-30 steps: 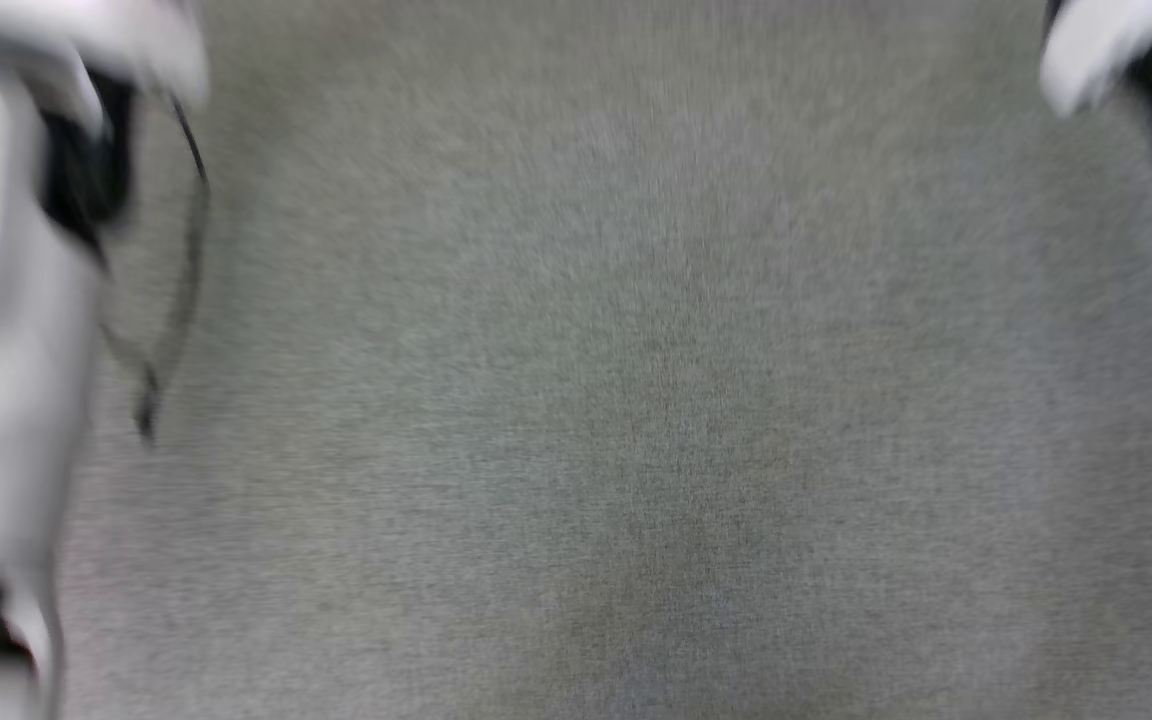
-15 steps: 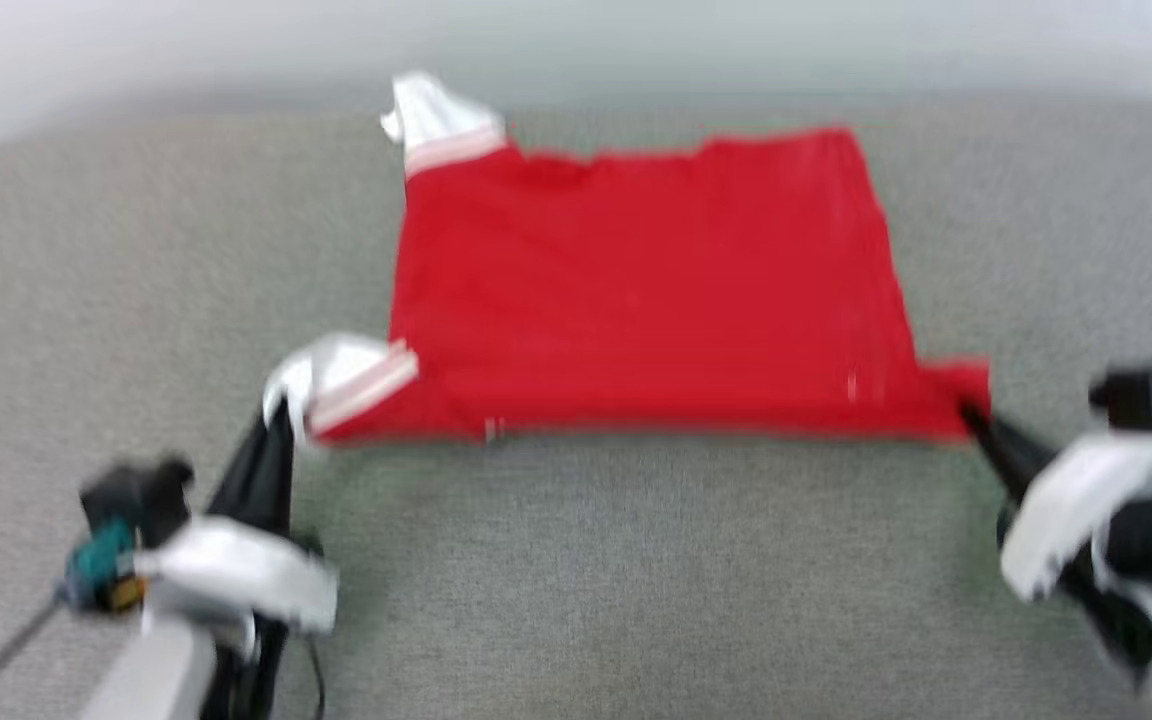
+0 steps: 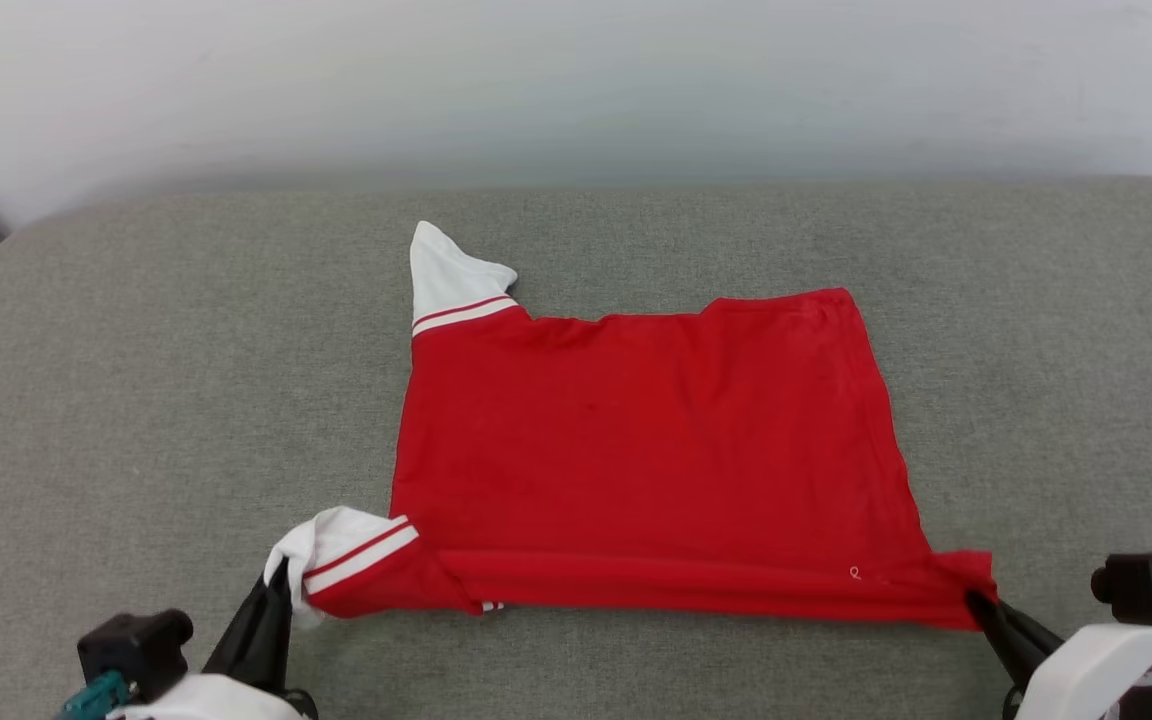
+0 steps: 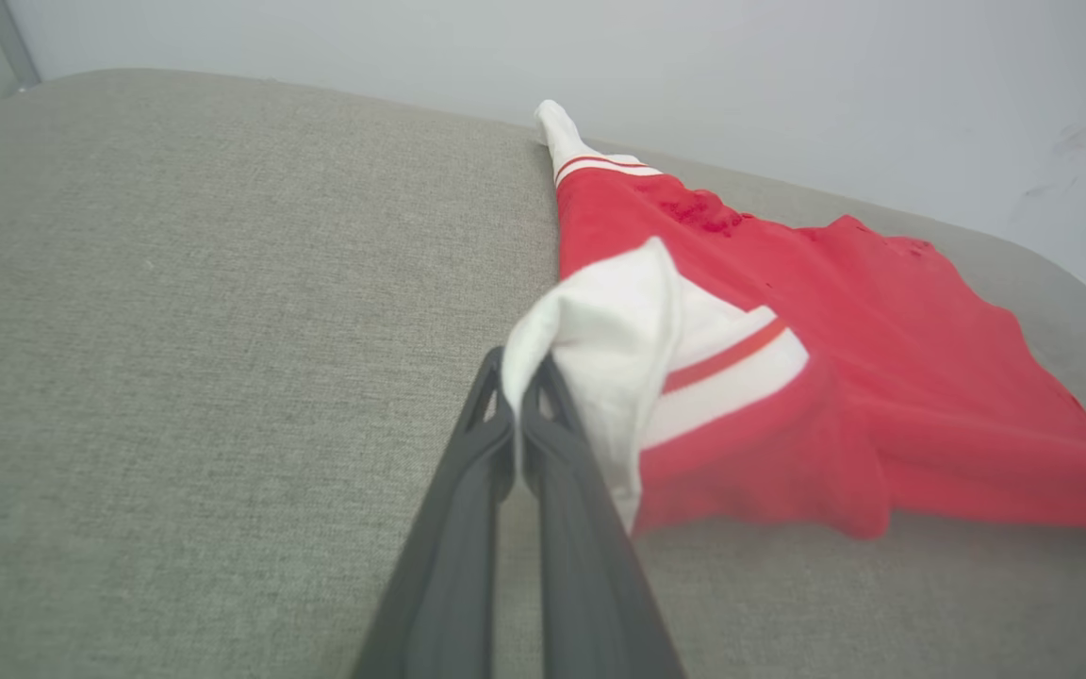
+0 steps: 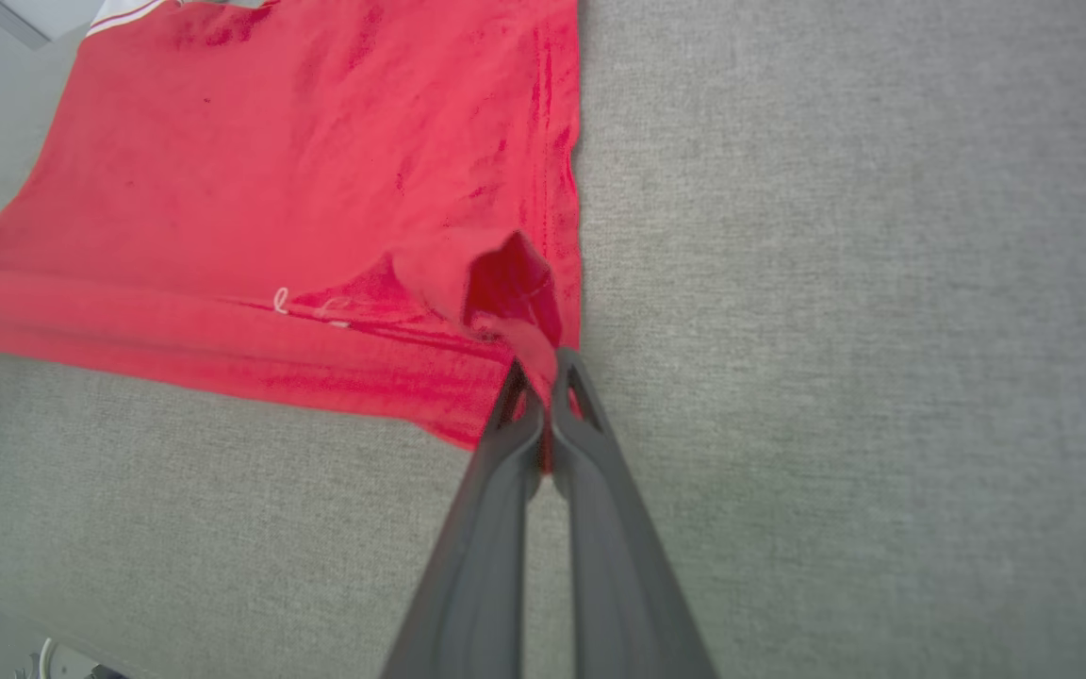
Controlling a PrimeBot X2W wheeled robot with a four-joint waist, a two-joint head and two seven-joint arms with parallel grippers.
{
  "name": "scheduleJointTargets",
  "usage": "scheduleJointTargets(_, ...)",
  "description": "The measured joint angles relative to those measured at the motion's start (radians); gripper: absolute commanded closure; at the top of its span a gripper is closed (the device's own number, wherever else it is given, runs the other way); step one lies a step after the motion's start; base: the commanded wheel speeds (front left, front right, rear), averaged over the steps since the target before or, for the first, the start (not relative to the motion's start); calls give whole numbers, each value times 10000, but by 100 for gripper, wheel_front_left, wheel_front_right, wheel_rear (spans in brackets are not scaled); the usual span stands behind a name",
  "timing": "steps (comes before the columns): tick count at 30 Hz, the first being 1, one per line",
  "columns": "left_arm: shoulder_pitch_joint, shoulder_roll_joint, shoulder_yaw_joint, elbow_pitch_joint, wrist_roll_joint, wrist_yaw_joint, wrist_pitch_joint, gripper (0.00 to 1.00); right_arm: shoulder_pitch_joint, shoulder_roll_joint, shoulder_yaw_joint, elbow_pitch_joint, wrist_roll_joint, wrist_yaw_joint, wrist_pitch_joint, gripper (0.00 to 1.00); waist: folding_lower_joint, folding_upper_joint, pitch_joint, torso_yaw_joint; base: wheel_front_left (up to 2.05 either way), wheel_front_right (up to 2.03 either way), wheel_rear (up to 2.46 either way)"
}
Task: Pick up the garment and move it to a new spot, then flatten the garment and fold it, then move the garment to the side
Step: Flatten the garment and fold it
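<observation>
Here, garment (image 3: pixel 646 450) corners clamped, left end effector (image 3: pixel 279 578), right end effector (image 3: pixel 972 598)

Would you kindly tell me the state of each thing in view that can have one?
garment: far part lying on the grey cushion, near edge held up, both near corners pinched.
left gripper: shut on the white sleeve end.
right gripper: shut on the red hem corner.
</observation>
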Motion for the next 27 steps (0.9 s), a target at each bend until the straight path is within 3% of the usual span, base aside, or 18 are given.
scheduleJointTargets(7, -1404, 180, -221, 215, -69, -382, 736, 100, -1392, 98, 67, 159, -489, -48, 424, 100, 1, 0, 282, -91, 0, 0, 0)
scheduleJointTargets(15, -3317, 38, -546, 1538, -73, -984, 1104, 100, -3713, -230, 807, 1850, -706, -50, 401, 100, 4, 0, 1150, 9, 0, 0, 0)
scheduleJointTargets(24, -4051, -407, -961, 3032, -556, -1498, 1889, 100, -4905, -351, 1676, 3871, -558, -50, -372, 100, 5, 0, 1913, 139, 0, 0, 0)
scheduleJointTargets(25, -4058, -456, -974, 3120, -629, -1521, 1927, 100, -4978, -362, 1714, 4052, -483, -48, -531, 95, 4, 0, 1915, 142, 0, 0, 0)
scheduleJointTargets(26, -4086, -493, -951, 3219, -688, -1574, 1902, 82, -5032, -370, 1772, 4230, -430, -48, -698, 70, 5, 0, 1897, 143, 0, 0, 0)
scheduleJointTargets(27, -4116, -533, -899, 3313, -757, -1582, 1868, 28, -5067, -368, 1818, 4391, -362, -48, -876, 25, 5, 0, 1858, 145, 0, 0, 0)
